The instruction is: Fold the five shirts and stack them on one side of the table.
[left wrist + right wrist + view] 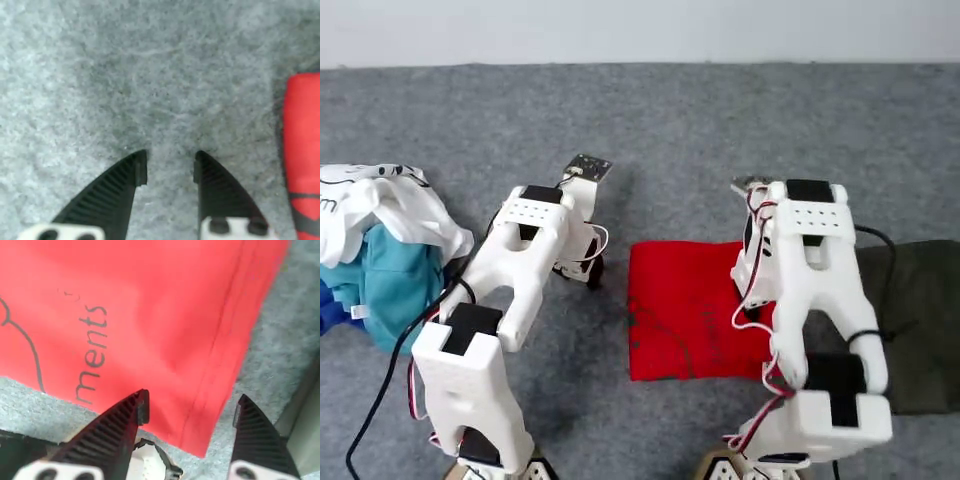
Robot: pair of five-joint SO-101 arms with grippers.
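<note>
A folded red shirt [685,310] lies mid-table on the grey felt [670,130]. A dark shirt [920,320], apparently folded, sits at 3 o'clock, and a heap of unfolded shirts [380,250] at 9 o'clock. The right gripper [194,396], jaws spread, hangs over the red shirt's hemmed corner. The left gripper [170,155], likewise released, rests on bare felt.

Left end effector [170,156] and right end effector [194,397] both spread apart, pointing down.
</note>
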